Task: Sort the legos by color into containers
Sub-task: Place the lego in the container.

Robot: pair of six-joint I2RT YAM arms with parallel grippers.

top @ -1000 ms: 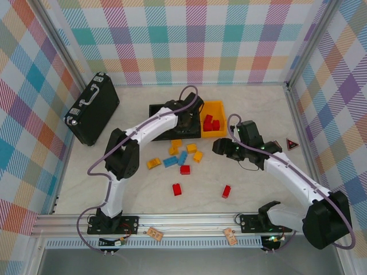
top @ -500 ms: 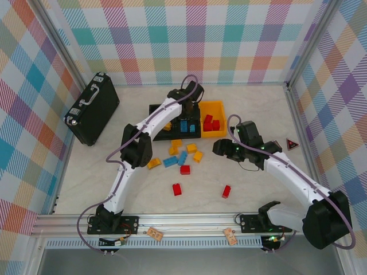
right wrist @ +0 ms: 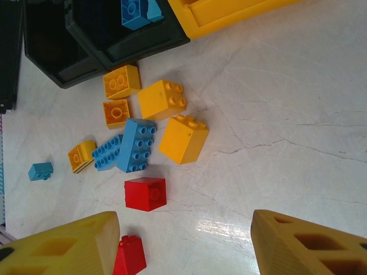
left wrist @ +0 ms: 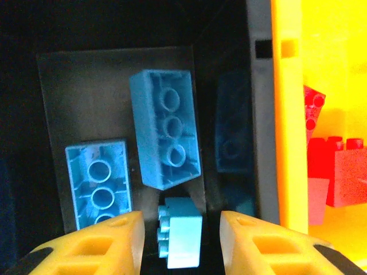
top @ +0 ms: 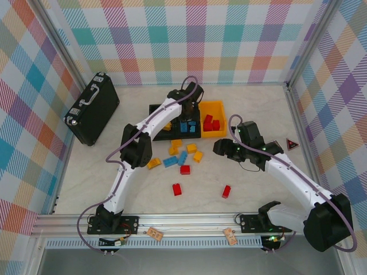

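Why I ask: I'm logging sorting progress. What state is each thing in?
Left gripper: jaws open over a small blue plastic brick lying in the middle black plastic bin.
Right gripper: jaws open, empty.
Yellow-orange plastic bin: holds red bricks.
Leftmost black bin: partly hidden by the left arm.
Loose plastic bricks on the table: unsorted.
Black briefcase: shut.

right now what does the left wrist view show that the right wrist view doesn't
Left wrist but not right wrist: the open left gripper over a small light-blue brick, two upturned blue bricks on the black bin floor, red bricks in the yellow bin.
Right wrist but not left wrist: the open right gripper over the table, with loose yellow bricks, loose blue bricks and loose red bricks.
Both: that black bin holding blue, and the yellow bin's wall.
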